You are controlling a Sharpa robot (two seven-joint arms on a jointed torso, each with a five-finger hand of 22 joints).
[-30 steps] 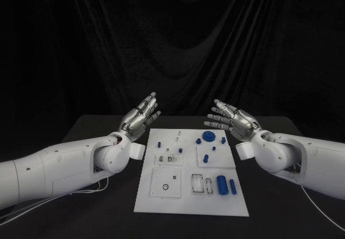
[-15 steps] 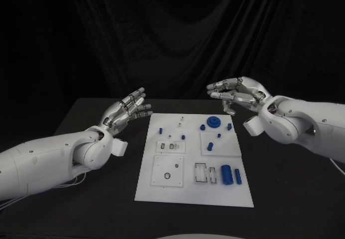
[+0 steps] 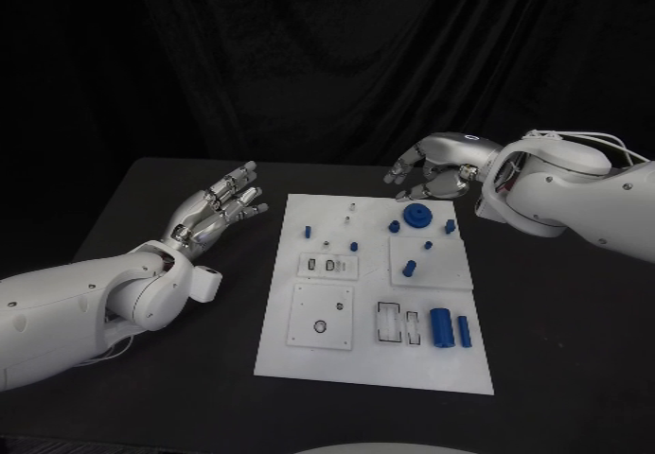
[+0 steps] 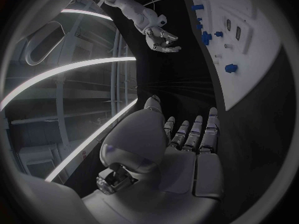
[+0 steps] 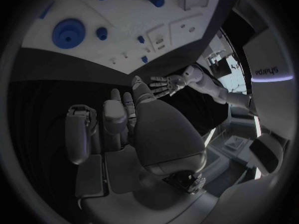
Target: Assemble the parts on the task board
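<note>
The board is seen whole on the counter from the head; blue parts lie on it. The left hand is spread empty; the right hand, fingers curled on nothing, is raised above the far edge.

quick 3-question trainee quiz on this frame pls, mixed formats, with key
1. True or false: the left hand holds a blue part.
2. Which hand is nearer the round blue gear-like part at the far end of the task board? A) left hand B) right hand
3. Fill in: the big blue cylinder lies on the board's near ____ corner, toward the robot's own side of that name.

Key
1. False: its fingers are spread, holding nothing, beside the board.
2. B: it hovers just past the board's far edge, fingers curled, holding nothing.
3. right
</note>
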